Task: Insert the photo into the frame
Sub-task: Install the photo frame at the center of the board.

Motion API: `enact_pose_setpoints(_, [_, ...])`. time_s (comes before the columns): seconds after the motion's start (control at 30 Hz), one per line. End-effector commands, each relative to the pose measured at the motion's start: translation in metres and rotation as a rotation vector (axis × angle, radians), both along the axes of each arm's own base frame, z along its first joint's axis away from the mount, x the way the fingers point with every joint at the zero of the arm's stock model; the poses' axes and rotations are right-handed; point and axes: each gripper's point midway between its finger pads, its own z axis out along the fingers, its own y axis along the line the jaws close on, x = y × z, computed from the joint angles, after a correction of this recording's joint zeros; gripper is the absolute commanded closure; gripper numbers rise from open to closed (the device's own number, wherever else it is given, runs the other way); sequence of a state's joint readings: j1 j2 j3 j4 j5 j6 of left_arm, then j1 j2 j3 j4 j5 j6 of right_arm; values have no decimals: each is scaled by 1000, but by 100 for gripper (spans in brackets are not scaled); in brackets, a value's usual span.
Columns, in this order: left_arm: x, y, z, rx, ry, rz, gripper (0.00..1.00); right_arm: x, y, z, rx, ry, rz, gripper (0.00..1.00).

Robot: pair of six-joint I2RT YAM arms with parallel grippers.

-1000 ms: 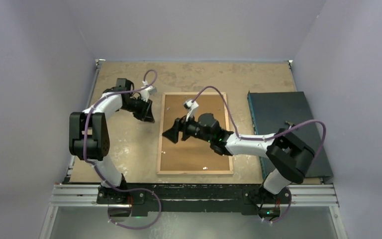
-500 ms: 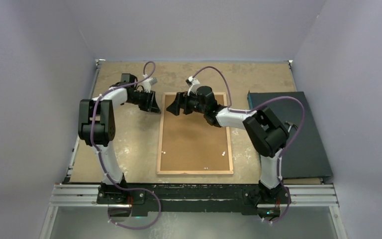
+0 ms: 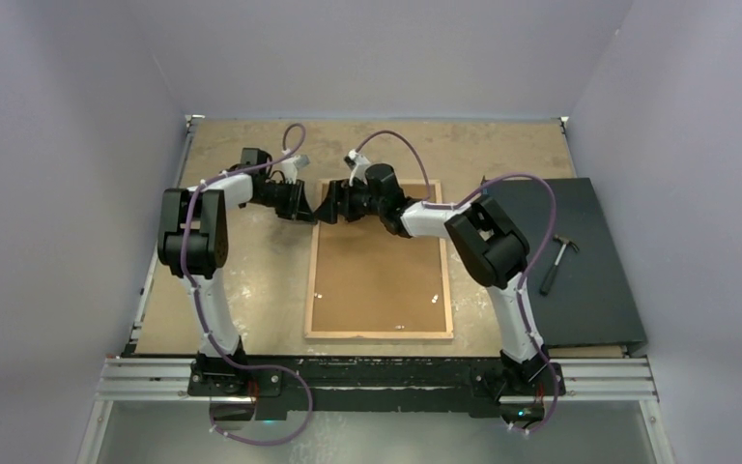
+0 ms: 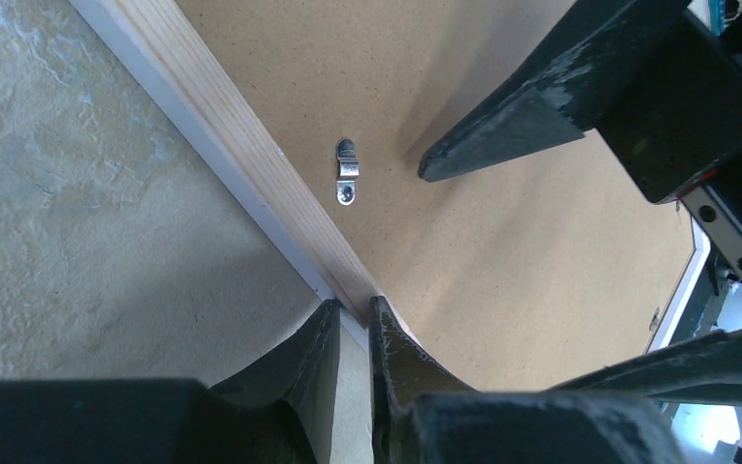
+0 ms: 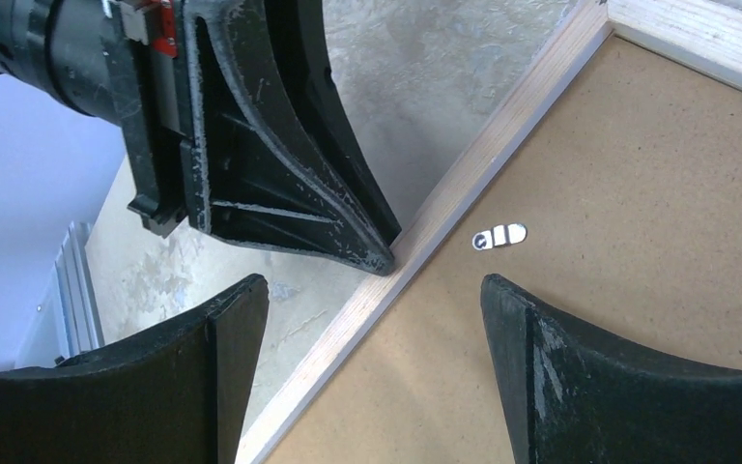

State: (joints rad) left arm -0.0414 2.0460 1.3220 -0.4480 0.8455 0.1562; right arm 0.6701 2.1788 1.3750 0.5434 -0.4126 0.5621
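Observation:
The frame (image 3: 311,290) lies back up on the table, its light wood rails around a brown backing board (image 3: 377,280). The photo is out of view. My left gripper (image 3: 306,207) is at the frame's left rail near the far-left corner. In the left wrist view the left gripper (image 4: 355,307) is shut on that rail (image 4: 222,106), one finger on each side. My right gripper (image 3: 333,205) hovers right beside it. In the right wrist view the right gripper (image 5: 372,285) stands open, straddling the same rail (image 5: 483,164) with nothing gripped.
A small metal turn clip (image 4: 347,172) sits on the backing board by the rail, also in the right wrist view as the clip (image 5: 499,236). A dark mat (image 3: 589,290) with a hammer (image 3: 556,259) lies to the right. The two grippers nearly touch.
The right arm swung from the middle of the board to the frame's far-left corner, uncovering the hammer. The left gripper moved right onto the left rail and closed on it.

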Motion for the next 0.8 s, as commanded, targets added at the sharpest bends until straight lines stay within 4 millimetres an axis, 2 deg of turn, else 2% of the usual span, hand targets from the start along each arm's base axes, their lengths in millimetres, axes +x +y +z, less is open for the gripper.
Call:
enact_pose_setpoints(0.0, [-6, -5, -14, -18, 12, -17, 88, 6, 11, 15, 44, -21, 21, 18])
enact_pose_setpoints(0.2, [-11, -4, -18, -12, 18, -25, 89, 11, 11, -1, 24, 3, -1, 18])
enact_pose_setpoints(0.57, [-18, -3, -20, -9, 17, -33, 90, 19, 14, -9, 25, -3, -18, 19])
enact_pose_setpoints(0.77, [-19, -4, -18, -10, 9, -43, 90, 17, 15, -12, 39, 14, -18, 19])
